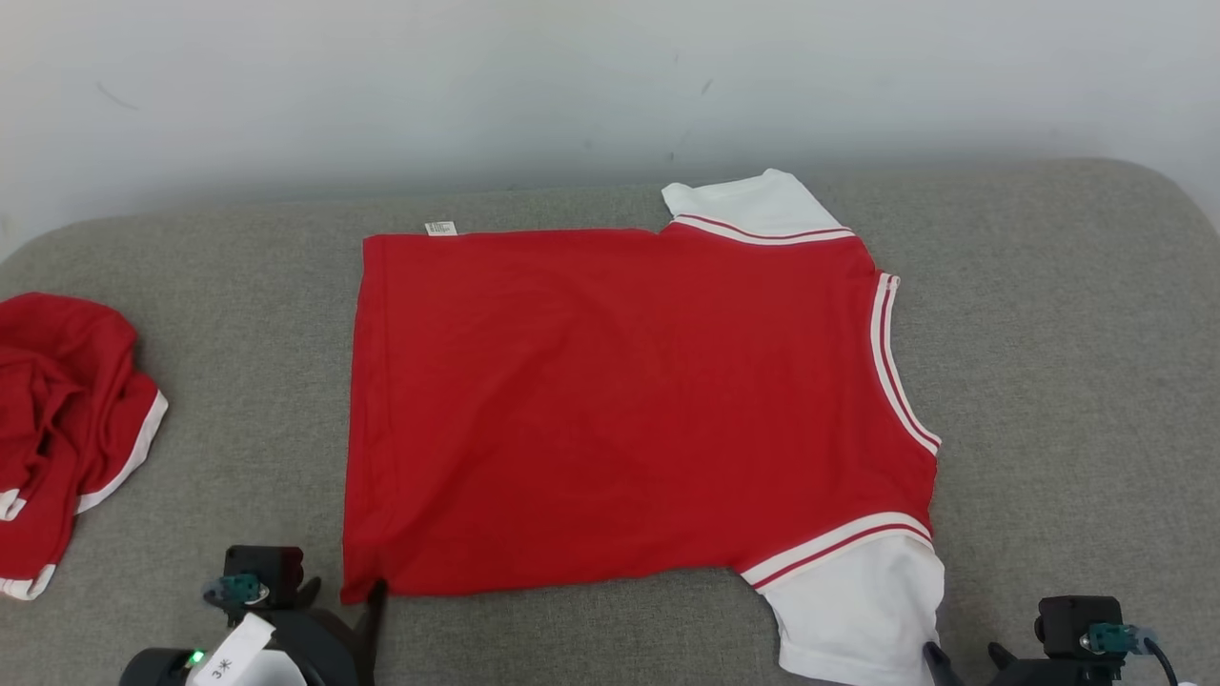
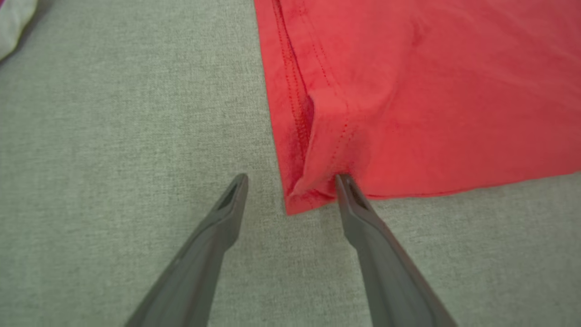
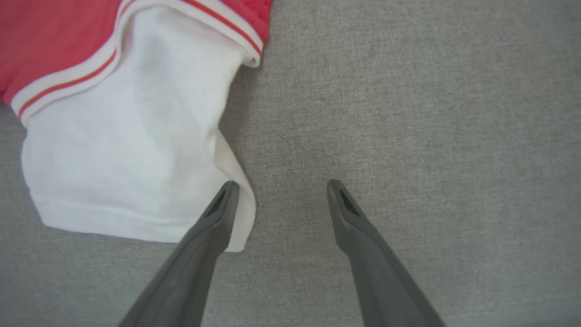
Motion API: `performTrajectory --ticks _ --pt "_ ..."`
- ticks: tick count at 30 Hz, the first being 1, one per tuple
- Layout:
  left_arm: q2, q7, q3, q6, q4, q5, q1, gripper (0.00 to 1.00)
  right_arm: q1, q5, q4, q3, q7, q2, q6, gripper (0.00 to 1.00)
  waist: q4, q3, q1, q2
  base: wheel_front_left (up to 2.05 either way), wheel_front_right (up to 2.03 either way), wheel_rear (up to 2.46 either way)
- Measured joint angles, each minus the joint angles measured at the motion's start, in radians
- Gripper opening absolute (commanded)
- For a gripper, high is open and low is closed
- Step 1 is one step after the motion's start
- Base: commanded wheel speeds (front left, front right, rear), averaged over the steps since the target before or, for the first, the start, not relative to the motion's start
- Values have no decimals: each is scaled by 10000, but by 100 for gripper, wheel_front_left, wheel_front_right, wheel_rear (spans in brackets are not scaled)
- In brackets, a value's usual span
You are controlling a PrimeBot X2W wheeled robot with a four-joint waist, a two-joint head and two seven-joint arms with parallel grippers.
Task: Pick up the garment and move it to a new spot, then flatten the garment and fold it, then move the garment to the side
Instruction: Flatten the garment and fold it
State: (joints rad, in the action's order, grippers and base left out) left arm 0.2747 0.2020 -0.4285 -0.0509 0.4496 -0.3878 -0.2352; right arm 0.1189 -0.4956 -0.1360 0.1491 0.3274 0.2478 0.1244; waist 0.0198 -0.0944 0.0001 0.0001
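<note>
The red cloth shirt with white, stripe-trimmed sleeves (image 1: 620, 410) lies spread flat and sideways to you in the middle of the grey fabric-covered counter (image 1: 1067, 381), hem toward 9 o'clock and neckline toward 3. Flattening looks done, so the fold is likely the step in hand. Your left gripper (image 2: 290, 181) stands spread at the hem corner (image 2: 299, 200) at 7 o'clock. One of its fingertips touches the cloth beside a small turned-up flap and the other is over bare counter. Your right gripper (image 3: 281, 184), also spread and holding nothing, sits at the near white sleeve (image 3: 127, 154) at 5 o'clock, with one finger over the sleeve's loose corner. Before closing, slide each gripper further in so both layers sit between the fingers; a pinch on the top layer alone would probably peel the shirt open. Lift both sides evenly and carry the near edge toward 12 o'clock, onto the far white sleeve (image 1: 753, 205). Keep clear of the crumpled red garment with white trim (image 1: 67, 419), which lies well apart at 9 o'clock.
</note>
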Motion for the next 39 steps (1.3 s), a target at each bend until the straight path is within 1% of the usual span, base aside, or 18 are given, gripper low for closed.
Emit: performTrajectory --ticks 3,6,9,11,13,21,22,23,25,26,27,28,30,31,32,33,35,39 --pt "-94 58 -19 86 244 -15 0 100 -6 94 -33 -56 169 -33 0 100 11 -39 0 0 0 0 0" --pt "-109 98 -6 86 374 -44 -51 100 -66 159 -75 2 320 -132 0 91 18 -73 0 0 0 0 0" --pt "-128 98 38 84 445 -69 -168 100 -61 161 -29 213 529 -221 2 72 10 -100 -1 -1 0 0 0" --pt "-125 98 56 84 466 -77 -182 100 -58 130 25 295 660 -288 2 71 -6 -114 -2 0 0 0 0" --pt "-127 98 65 86 491 -86 -189 100 -55 128 31 311 742 -288 2 74 -25 -129 -2 0 0 0 0" --pt "-205 96 42 263 752 -130 -479 100 -60 138 88 226 993 -295 2 72 -55 -181 -2 -1 0 0 0" --pt "-198 96 31 276 767 -130 -496 95 -61 140 98 217 1045 -303 2 71 -49 -185 -2 -1 0 0 0" --pt "-190 96 27 332 777 -130 -514 86 -61 148 100 209 1053 -309 2 71 -42 -188 -2 -1 0 0 0" --pt "-178 82 13 353 771 -130 -518 76 -60 151 105 180 1089 -337 2 69 -28 -197 -2 0 0 0 0" --pt "-174 65 -6 426 761 -130 -518 67 -59 151 115 165 1135 -353 2 62 -23 -202 -2 0 0 0 0" --pt "-176 15 -25 430 740 -130 -515 60 -54 153 117 150 1139 -362 2 60 -18 -207 -2 -1 0 0 0" --pt "-178 -13 -56 441 713 -130 -511 49 -48 153 117 132 1143 -366 2 52 -16 -211 -2 -1 0 0 0" --pt "-178 -54 -111 514 637 -127 -503 39 -46 153 117 94 1223 -368 2 43 -20 -220 -2 -1 0 0 0" --pt "-178 -105 -123 514 600 -123 -500 16 -43 153 113 77 1227 -368 2 37 -26 -225 -2 -1 0 0 0" --pt "-176 -105 -130 516 570 -109 -500 0 -42 153 109 67 1244 -368 2 29 -35 -230 -2 -1 0 0 0" --pt "-178 -144 -148 525 539 -98 -499 0 -34 151 111 46 1273 -368 2 17 -48 -234 -2 -1 0 0 0" --pt "-192 -198 -213 610 491 -84 -500 0 11 151 121 -4 1315 -385 0 0 -101 -239 -2 -1 0 0 0" --pt "-198 -332 -134 585 456 -90 -489 0 89 140 224 -79 1348 -407 2 0 -205 -232 -1 0 0 0 0"
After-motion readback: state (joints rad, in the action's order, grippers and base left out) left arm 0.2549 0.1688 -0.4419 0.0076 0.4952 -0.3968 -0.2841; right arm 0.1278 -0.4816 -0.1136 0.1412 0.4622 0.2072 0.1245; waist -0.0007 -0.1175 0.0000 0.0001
